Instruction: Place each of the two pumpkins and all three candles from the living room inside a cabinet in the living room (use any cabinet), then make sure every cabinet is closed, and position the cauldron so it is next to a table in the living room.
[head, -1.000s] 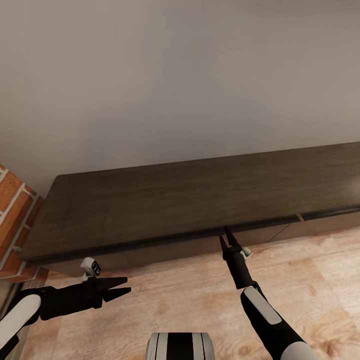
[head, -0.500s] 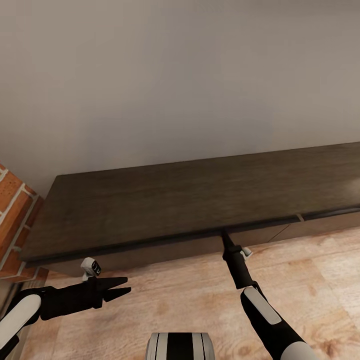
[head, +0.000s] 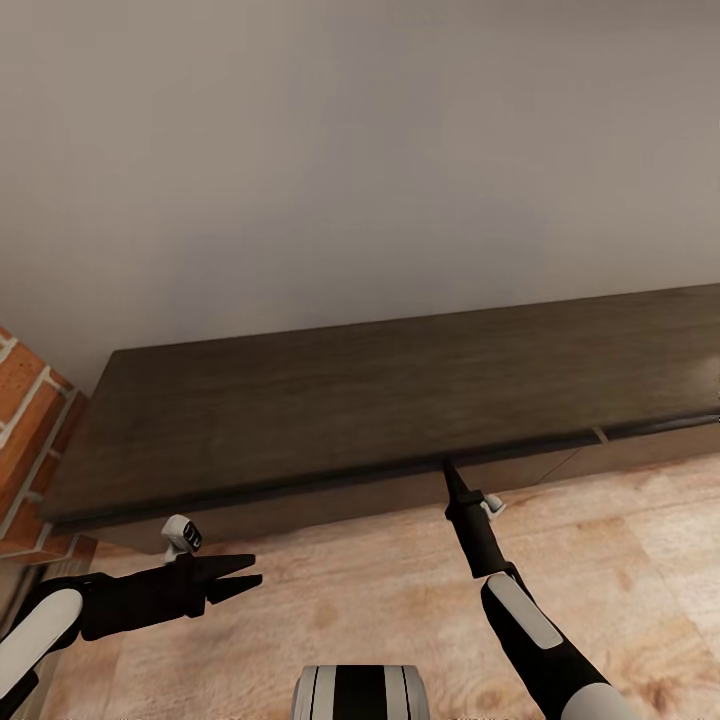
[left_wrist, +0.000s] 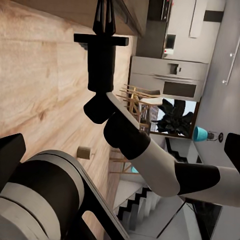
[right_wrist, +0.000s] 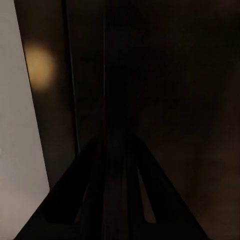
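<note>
The cabinet (head: 400, 400) is a long, low dark-brown unit against the grey wall, with its fronts flush under the slab top. My right gripper (head: 449, 472) is shut, its tips pressed at the seam just under the top's front edge; the left wrist view shows it as the right gripper (left_wrist: 105, 14), fingers together against the wood. The right wrist view is dark cabinet front (right_wrist: 190, 75) close up. My left gripper (head: 250, 572) hovers open over the floor, in front of the cabinet's left part and apart from it. A small beige candle (left_wrist: 84, 152) stands on the floor behind me.
A brick pillar (head: 20, 420) stands at the cabinet's left end. Wooden floor (head: 350, 590) spreads in front of the cabinet. In the left wrist view, wooden chairs (left_wrist: 135, 100), a fridge (left_wrist: 170, 80), a dark plant (left_wrist: 175, 117) and stairs (left_wrist: 135, 210) lie behind me.
A second ago the right gripper's fingers stood apart at the cabinet edge; they have since closed there. The left arm has not moved.
</note>
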